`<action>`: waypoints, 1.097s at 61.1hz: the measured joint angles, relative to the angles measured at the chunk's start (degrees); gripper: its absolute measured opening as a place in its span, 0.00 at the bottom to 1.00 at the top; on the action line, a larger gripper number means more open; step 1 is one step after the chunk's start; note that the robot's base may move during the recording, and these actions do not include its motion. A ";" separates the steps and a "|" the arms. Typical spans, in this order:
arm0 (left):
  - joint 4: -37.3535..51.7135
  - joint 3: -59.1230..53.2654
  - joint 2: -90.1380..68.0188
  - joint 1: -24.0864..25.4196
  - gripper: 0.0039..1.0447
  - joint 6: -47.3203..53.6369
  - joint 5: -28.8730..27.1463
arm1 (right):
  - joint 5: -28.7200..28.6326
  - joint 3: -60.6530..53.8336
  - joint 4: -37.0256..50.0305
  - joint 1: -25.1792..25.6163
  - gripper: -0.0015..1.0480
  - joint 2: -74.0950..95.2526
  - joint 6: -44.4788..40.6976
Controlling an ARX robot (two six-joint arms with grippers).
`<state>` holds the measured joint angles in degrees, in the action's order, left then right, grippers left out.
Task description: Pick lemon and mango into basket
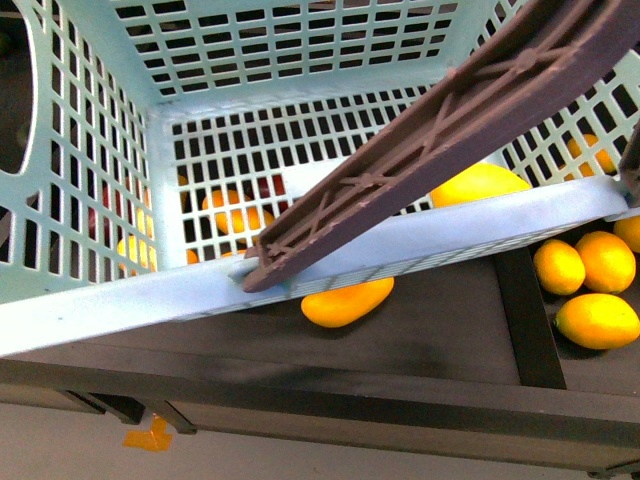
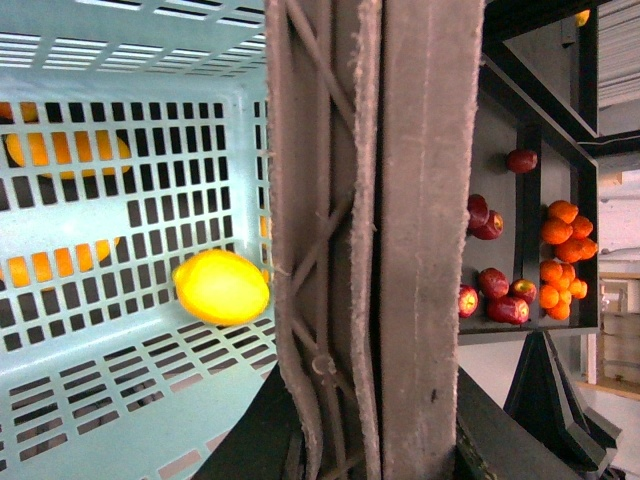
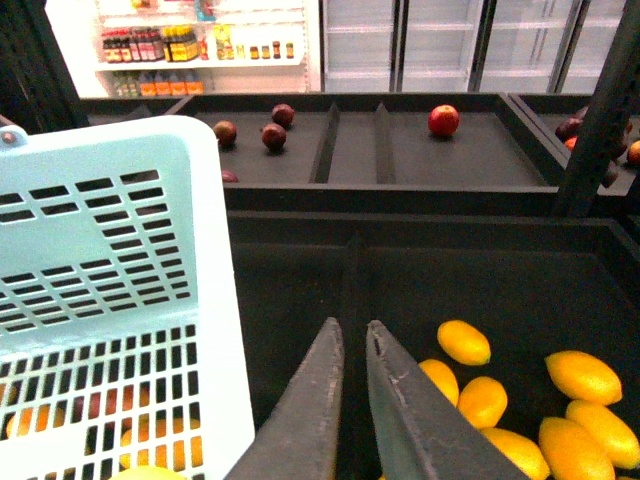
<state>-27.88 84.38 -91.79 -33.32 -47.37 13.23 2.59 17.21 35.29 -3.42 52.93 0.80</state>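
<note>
I am looking into the basket (image 1: 90, 312), which is filling most of the front view, tilted and very near to the camera. Its brown handle (image 1: 420, 150) is crossing the picture slantwise. The lemon (image 1: 478, 185) is lying inside the basket, close against the near wall and just beside the handle. In the left wrist view the lemon (image 2: 221, 287) is resting on the lattice. The mango (image 1: 347, 301) is lying outside the basket, on the dark shelf (image 1: 440, 330), and the near rim is hiding its upper edge. A divider (image 1: 528, 320) is separating it from the other lemons (image 1: 597, 320), which are sitting together in the next compartment to the right.

The left gripper (image 2: 368, 400) is clamping the handle. Its two dark fingers (image 2: 250, 440) are standing on either side, and the handle is running between them. The right gripper (image 3: 352, 330) is hanging above the shelf beside the basket. Its jaws are nearly together, with only a thin gap, and they are holding nothing. The other lemons are lying below it. Farther back, some apples (image 3: 443, 120) are sitting in the rear compartments.
</note>
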 joint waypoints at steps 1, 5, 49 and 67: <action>0.00 0.00 0.00 0.00 0.18 0.02 0.00 | -1.20 -0.48 0.07 0.61 0.04 -0.48 -0.07; 0.00 0.00 0.00 0.00 0.18 0.24 -0.07 | -2.19 -2.40 0.20 2.36 0.02 -2.16 -0.48; 0.00 0.00 0.00 0.00 0.18 0.15 0.31 | -2.58 -12.48 -4.28 3.23 0.55 -17.05 -0.55; 0.00 0.02 -0.15 -0.63 0.18 -0.20 1.18 | -2.43 -12.50 -4.33 3.39 0.91 -17.16 -0.52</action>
<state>-27.88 84.40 -91.94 -33.95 -47.57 14.41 0.16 4.71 30.96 -0.03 35.77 0.27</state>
